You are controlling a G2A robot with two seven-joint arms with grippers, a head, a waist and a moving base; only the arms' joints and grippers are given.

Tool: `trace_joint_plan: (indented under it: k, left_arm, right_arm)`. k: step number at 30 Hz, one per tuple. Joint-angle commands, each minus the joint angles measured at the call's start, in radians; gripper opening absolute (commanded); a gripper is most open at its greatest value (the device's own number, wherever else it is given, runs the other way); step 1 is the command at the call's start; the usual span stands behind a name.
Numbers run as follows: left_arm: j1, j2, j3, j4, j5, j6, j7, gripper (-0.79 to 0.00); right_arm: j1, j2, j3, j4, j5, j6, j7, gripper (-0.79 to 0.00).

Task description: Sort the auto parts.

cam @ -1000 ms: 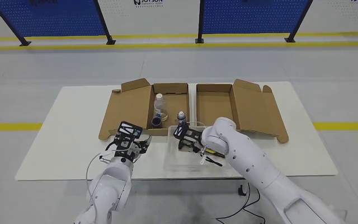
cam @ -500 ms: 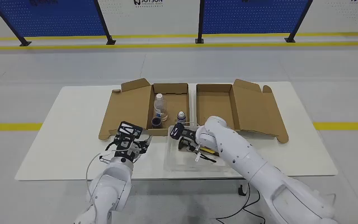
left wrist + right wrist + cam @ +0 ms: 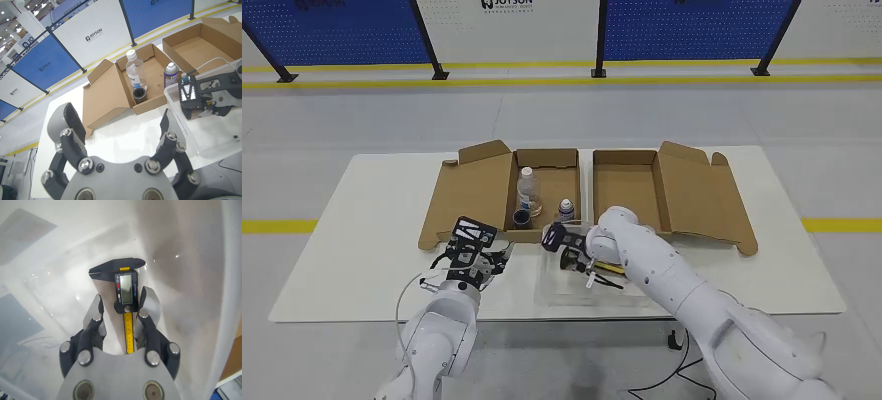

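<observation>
Down inside the clear tray (image 3: 211, 136) near the counter's (image 3: 352, 250) front edge, the right hand (image 3: 122, 292) sits low over the digital caliper (image 3: 126, 289), the task's thing at this moment. The caliper lies on the tray floor with its grey display facing up, and its yellow scale runs back between the fingers toward the wrist. The right hand is spread apart and has not gripped. One finger (image 3: 146, 298) touches, or all but touches, the side of the black display housing, while the other stands a little apart on the opposite side. The left hand (image 3: 119, 111) hovers over bare counter just beside the tray, on its left, fingers wide apart and holding nothing. Behind the tray stand two open cardboard boxes side by side. The left box (image 3: 149, 104) holds an upright water bottle (image 3: 135, 72) with a white cap, and a short black cylinder (image 3: 140, 95) stands just in front of the bottle. A spray can (image 3: 170, 75) stands upright in the same box, near the wall closest to the tray. The right box (image 3: 198, 49) sits just beside the left one, its flaps folded outward.
</observation>
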Motion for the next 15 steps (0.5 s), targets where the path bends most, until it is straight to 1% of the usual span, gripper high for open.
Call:
trace_joint_plan:
  k: [1, 10, 15]
  left_arm:
    - [0.000, 0.000, 0.000, 0.000, 0.000, 0.000, 0.000, 0.000]
    - [0.000, 0.000, 0.000, 0.000, 0.000, 0.000, 0.000, 0.000]
    - [0.000, 0.000, 0.000, 0.000, 0.000, 0.000, 0.000, 0.000]
  right_arm:
    - [0.001, -0.004, -0.001, 0.005, 0.006, -0.008, 0.006, -0.409]
    - [-0.009, -0.011, 0.011, 0.003, 0.049, -0.037, 0.067, -0.422]
    - [-0.018, -0.004, 0.020, -0.026, 0.041, -0.034, 0.087, -0.394]
